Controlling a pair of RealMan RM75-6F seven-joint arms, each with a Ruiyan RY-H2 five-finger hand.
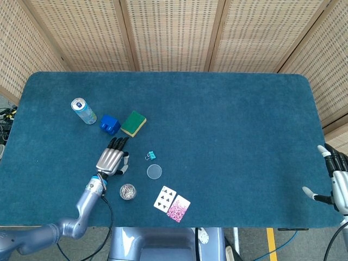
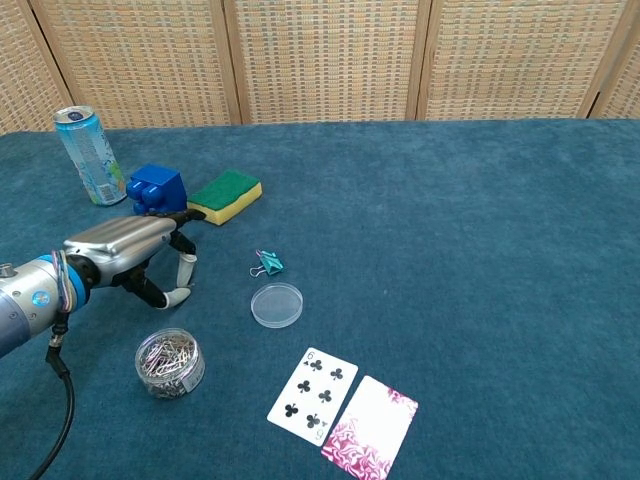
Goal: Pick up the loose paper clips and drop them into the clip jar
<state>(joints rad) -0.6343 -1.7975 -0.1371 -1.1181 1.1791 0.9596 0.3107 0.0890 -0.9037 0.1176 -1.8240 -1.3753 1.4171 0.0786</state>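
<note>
Clip jar [image 2: 170,363], one, lidless and full, lower left; one lid [image 2: 277,304], one binder clip [image 2: 268,263], two cards [image 2: 343,400].
Left hand [image 2: 128,258] just beyond jar, thumb and fingertip nearly meeting; contents unresolved. Right hand [image 1: 337,184], fingers apart, appears only in head view.

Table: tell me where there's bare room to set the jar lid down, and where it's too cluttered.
Bare cloth runs right of the cards across to the right hand, and along the far edge of the table. Crowded: the left side, where the can, block, sponge, left hand, binder clip, lid and jar cluster.
</note>
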